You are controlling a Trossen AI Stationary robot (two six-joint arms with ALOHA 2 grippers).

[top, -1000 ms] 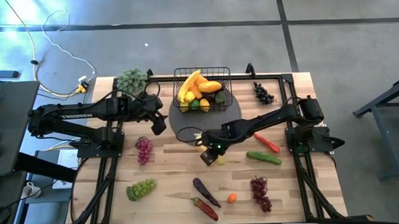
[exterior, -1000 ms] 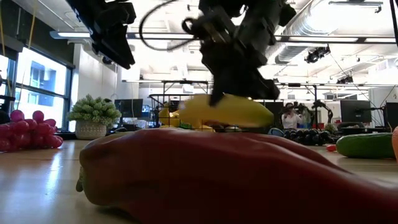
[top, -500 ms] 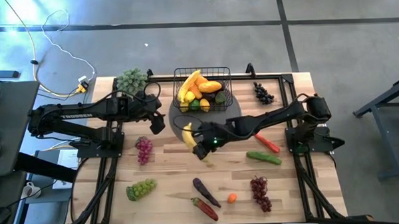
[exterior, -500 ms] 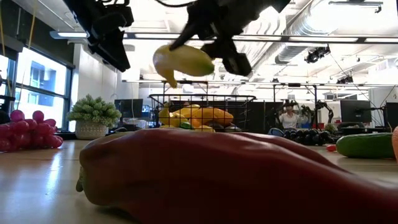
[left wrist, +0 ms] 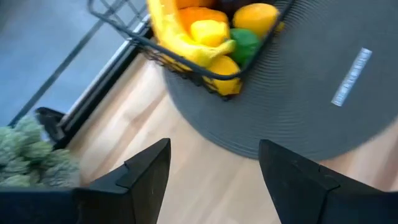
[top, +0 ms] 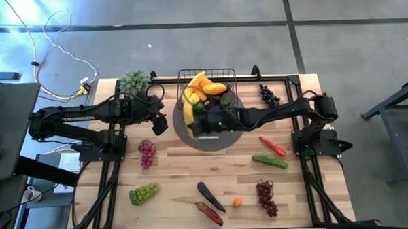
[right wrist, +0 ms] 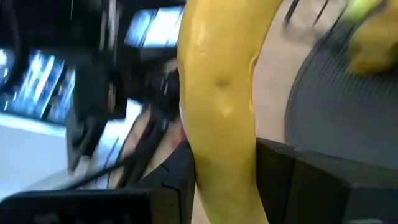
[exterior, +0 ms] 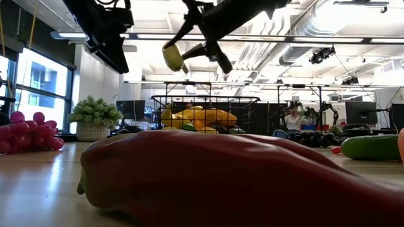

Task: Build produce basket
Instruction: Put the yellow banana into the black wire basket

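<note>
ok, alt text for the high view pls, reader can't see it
Seen from above, the right tool holds a yellow banana at the near-left edge of the black wire basket, which holds yellow and orange produce on a round grey mat. The left tool waits to the mat's left.

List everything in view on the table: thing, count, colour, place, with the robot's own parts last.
basket: 1, black wire, at the table's far edge on the mat, holding yellow, orange and green produce
mat: 1, dark grey, round, under the basket
banana: 1, yellow, held above the mat beside the basket
leafy bunch: 1, grey-green, far left corner
grapes: 4 bunches: dark far right, pink-red left, green near left, red near right
red peppers: 2, one right, one near edge
cucumber: 1, green, right
eggplant: 1, purple, near edge
small orange fruit: 1, near edge
left gripper: open, beside the mat
right gripper: shut on the banana
</note>
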